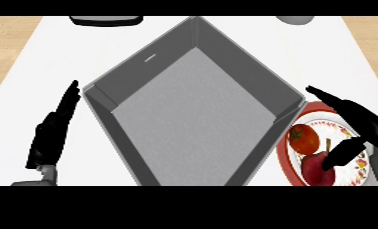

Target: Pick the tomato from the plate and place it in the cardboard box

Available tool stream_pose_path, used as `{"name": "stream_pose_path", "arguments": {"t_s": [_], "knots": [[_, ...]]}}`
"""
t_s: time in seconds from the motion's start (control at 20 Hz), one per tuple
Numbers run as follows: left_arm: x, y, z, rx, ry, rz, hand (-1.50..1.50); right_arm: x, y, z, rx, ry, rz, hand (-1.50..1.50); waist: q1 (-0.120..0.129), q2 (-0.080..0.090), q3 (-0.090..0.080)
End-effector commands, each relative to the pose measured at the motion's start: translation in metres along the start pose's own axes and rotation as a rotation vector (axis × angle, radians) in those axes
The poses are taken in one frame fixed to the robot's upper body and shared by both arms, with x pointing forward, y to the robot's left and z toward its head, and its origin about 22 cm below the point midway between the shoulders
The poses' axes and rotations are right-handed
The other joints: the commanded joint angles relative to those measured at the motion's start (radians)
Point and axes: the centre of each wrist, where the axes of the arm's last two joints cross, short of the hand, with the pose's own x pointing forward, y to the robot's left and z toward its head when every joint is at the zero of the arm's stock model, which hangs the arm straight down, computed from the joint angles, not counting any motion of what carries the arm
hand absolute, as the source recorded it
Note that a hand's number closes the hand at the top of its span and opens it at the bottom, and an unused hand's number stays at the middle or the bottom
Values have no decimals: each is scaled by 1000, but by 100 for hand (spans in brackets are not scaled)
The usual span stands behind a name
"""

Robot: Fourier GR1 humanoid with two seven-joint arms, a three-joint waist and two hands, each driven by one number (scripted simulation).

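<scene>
A red tomato (303,138) lies on the left part of a red-rimmed, patterned plate (289,164) at the lower right. Beside it on the plate sits a darker red fruit with a stem (316,169). My right hand (356,121) hovers over the plate with fingers spread and thumb apart, just right of the tomato, holding nothing. The grey cardboard box (193,104) fills the middle, open-topped and turned like a diamond, its right wall next to the plate. My left hand (52,130) rests at the lower left with straight fingers pointing up.
A dark object (105,20) shows at the counter's far edge on the left, and a grey round object (296,19) at the far right. Wooden floor flanks the white counter (59,58) on both sides.
</scene>
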Motion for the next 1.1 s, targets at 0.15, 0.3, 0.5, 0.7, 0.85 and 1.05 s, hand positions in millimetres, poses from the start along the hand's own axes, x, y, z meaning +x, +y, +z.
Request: {"name": "stream_pose_path", "arguments": {"t_s": [0.15, 0.3, 0.5, 0.7, 0.85, 1.05], "knots": [[8, -16, -1, 9, 6, 10, 0, -2, 17, -11, 39, 17, 43, -150, 1, 3, 6], [1, 10, -6, 3, -6, 17, 0, -15, 5, -17, 57, 29, 1, -150, 3, 4, 6], [12, -12, 8, 21, 6, 10, 0, -15, 28, -11, -5, -31, 46, 150, 2, 3, 6], [-14, -5, 23, 2, 1, 14, 0, -12, 37, -13, -175, -12, 125, 150, 6, 3, 6], [13, 0, -7, 1, 2, -8, 0, -12, 28, -13, -219, -50, 138, 150, -1, 3, 6], [3, -17, 8, 0, 18, -3, 0, 10, 10, -16, -297, -53, 121, 150, 0, 2, 6]]}}
